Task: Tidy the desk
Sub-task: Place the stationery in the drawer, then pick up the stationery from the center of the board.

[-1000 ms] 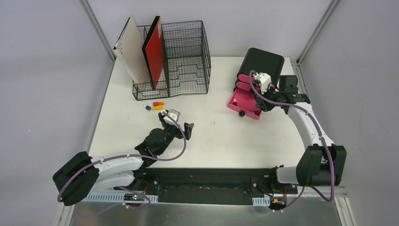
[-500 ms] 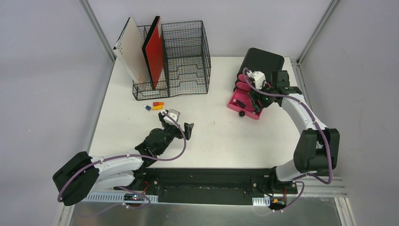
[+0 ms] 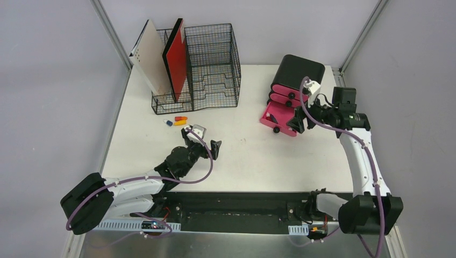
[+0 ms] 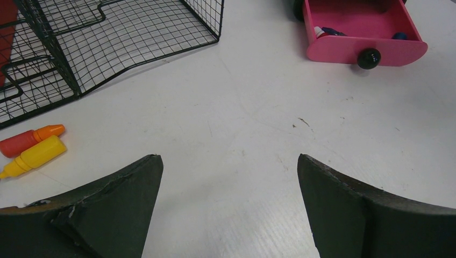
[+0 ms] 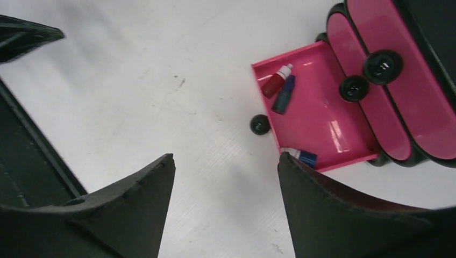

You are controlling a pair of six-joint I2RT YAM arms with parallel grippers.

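Across the whole view from above lies the desk (image 3: pixel 258 156), white and flat, with both arms bolted at its near edge. On its far right stands a black box (image 3: pixel 298 72) with one pink drawer (image 3: pixel 277 119) pulled out. On its far left stands a wire rack (image 3: pixel 209 64). Just near of the rack lie an orange bottle (image 4: pixel 27 142) and a yellow bottle (image 4: pixel 35 156), touching side by side.

Your right gripper (image 5: pixel 226 156) hangs over the drawer's near corner, fingers spread, holding nothing. Your left gripper (image 4: pixel 228 158) is spread wide too, empty, close to the two bottles.

I think the loose bottles go in the drawer next. Take one at a time. Close the fingers across its thin side and go low, or the round bottle may roll away.

Look at the right wrist view for three small bottles (image 5: pixel 277 85) inside the drawer; from above you cannot make them all out. Only the view from above shows a tiny blue and white thing (image 3: pixel 168 122) left of the orange bottle.
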